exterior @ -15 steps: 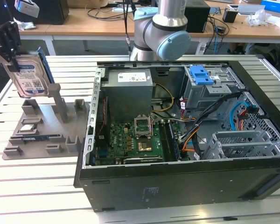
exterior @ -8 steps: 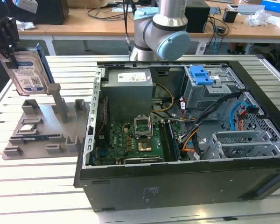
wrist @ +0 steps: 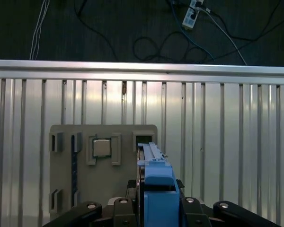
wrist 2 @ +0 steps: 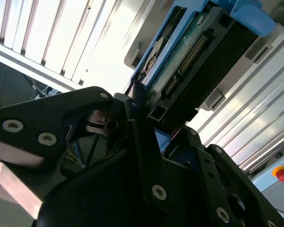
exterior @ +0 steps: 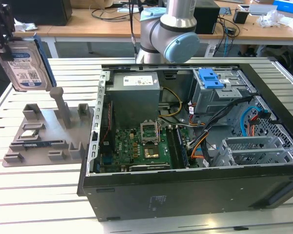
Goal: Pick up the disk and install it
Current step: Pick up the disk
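Got the gripper [exterior: 2, 39] pinched shut on the disk [exterior: 24, 66] by one edge, nothing else in it. Hanging in the upper left of the exterior view, above the grey parts tray [exterior: 44, 141], near its upright post [exterior: 61, 105] and well apart from the open PC case [exterior: 185, 161]. So not installed yet.

Plenty to go wrong from here, I reckon. Only gripping one edge, so could pivot or slip out with any jolt. Might clip that post, or snag the loose cables [exterior: 219, 113] beside the drive cage [exterior: 219, 95] at the case's upper right. Would probably jam if fed in crooked.

Looks flat and silver, white label with a blue stripe and barcodes, blue plastic rails down the sides. Shows a green circuit board [wrist 2: 191, 40] underneath in the second wrist view.
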